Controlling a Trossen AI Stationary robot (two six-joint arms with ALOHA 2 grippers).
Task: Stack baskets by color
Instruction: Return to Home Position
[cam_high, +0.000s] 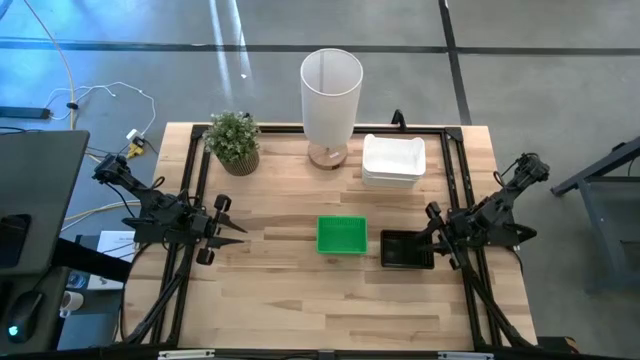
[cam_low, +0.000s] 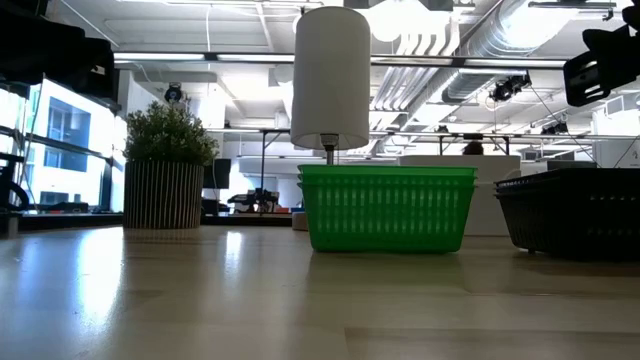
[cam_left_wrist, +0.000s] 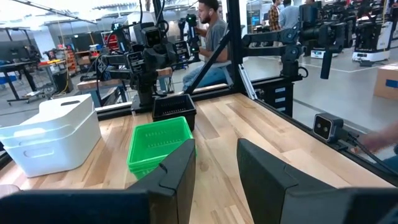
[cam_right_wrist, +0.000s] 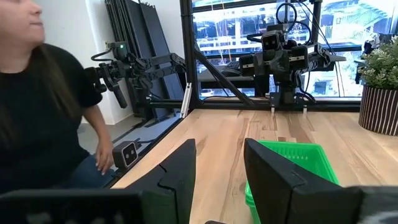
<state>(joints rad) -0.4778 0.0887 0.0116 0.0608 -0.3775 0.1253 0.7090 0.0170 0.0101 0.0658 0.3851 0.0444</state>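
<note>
A green mesh basket (cam_high: 340, 236) rests on its bottom at the middle of the wooden table. A black mesh basket (cam_high: 406, 250) stands just to its right. White baskets (cam_high: 393, 160), nested in a stack, sit toward the far right. My left gripper (cam_high: 240, 232) hovers level at the table's left side, pointing toward the green basket (cam_left_wrist: 158, 138), open, with nothing between its fingers. My right gripper (cam_high: 432, 238) hovers level above the black basket's right end, open and holding nothing. Its wrist view shows the green basket (cam_right_wrist: 292, 163) ahead, past the gripper (cam_right_wrist: 219, 146).
A tall white cylindrical lamp (cam_high: 331, 92) and a potted plant (cam_high: 234, 140) stand at the far edge. Black frame rails (cam_high: 457, 180) run along the table's sides. People sit beyond the table's near edge and its right edge (cam_left_wrist: 208, 37). Bare wood lies toward the near edge.
</note>
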